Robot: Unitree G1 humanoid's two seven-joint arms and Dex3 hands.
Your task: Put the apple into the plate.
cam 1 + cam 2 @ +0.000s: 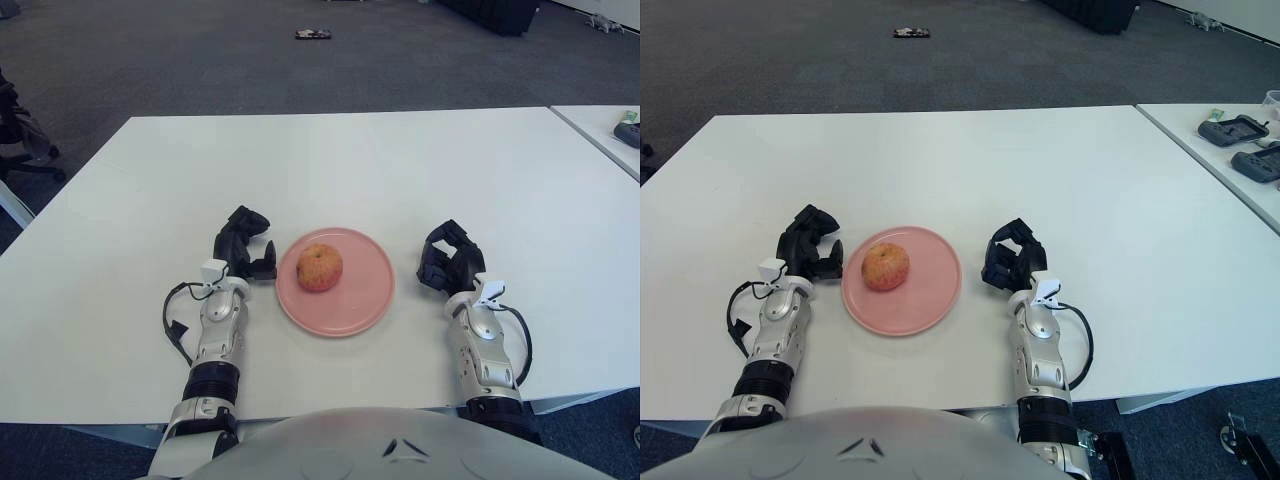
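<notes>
Apple [320, 267] on plate [365, 300], controllers [1240, 145] at right

One apple [320, 267], one pink plate [371, 292] — both between two robot hands: left robot hand [243, 245], right robot hand [449, 259].

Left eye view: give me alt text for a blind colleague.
An apple sits on a pink plate on a white table. The left hand shows just left of the plate, the right hand apart on its right; both hold nothing.
</notes>
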